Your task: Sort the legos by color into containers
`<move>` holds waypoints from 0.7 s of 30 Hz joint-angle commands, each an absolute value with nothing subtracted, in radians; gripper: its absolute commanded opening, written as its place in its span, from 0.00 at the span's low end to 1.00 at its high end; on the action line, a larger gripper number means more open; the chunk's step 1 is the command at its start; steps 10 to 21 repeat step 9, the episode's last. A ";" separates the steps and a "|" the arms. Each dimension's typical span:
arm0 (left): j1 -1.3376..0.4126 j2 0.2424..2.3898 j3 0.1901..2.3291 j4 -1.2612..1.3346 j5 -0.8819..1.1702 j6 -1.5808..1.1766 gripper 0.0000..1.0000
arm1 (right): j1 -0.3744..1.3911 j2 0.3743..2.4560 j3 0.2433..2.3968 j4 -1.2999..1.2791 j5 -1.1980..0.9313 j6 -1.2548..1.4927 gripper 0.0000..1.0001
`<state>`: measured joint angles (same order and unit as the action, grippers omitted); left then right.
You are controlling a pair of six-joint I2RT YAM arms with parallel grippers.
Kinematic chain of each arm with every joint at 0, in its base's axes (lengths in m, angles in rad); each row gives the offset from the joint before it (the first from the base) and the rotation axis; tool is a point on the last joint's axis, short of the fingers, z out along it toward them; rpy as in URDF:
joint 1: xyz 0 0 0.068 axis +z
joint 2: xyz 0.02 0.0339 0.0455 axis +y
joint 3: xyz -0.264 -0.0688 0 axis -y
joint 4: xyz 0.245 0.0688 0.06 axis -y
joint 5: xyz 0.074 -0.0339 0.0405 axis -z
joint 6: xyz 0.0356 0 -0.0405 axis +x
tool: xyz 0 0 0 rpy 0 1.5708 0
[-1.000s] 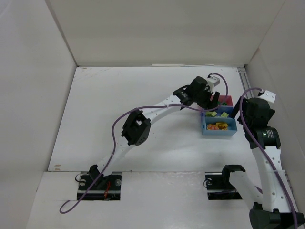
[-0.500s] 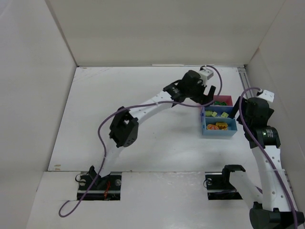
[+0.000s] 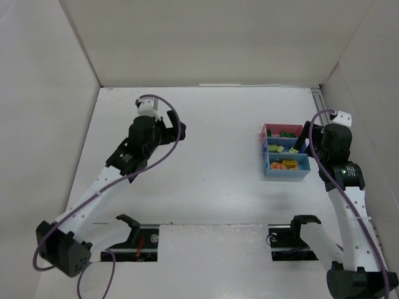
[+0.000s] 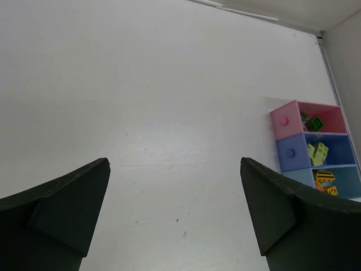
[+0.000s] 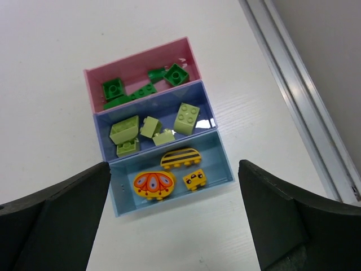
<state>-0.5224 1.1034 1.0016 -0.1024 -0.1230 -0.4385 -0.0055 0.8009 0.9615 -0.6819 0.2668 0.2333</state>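
Three containers stand joined in a row at the table's right: a pink tray (image 3: 269,128) (image 5: 135,55), a dark blue tray (image 3: 264,146) (image 5: 99,130) and a light blue tray (image 3: 287,173) (image 5: 217,164). Dark green legos (image 5: 176,74) lie in the pink one. Pale green legos (image 5: 186,118) lie in the dark blue one. Orange and yellow legos (image 5: 154,184) lie in the light blue one. My right gripper (image 3: 303,138) (image 5: 174,165) hovers open over the trays, holding nothing. My left gripper (image 3: 174,128) (image 4: 175,164) is open and empty over bare table, far left of the trays.
White walls enclose the table on the left, back and right. A metal rail (image 5: 299,96) runs along the right wall just beyond the trays. The left wrist view shows the trays (image 4: 290,152) at its right edge.
My left arm has swung from above the trays back to the left part of the table, and its jaws have opened. The right arm has barely moved.
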 commanded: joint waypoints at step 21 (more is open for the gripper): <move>-0.502 0.853 0.880 -0.176 -0.219 -0.537 1.00 | -0.009 0.867 0.922 -0.517 0.130 0.190 1.00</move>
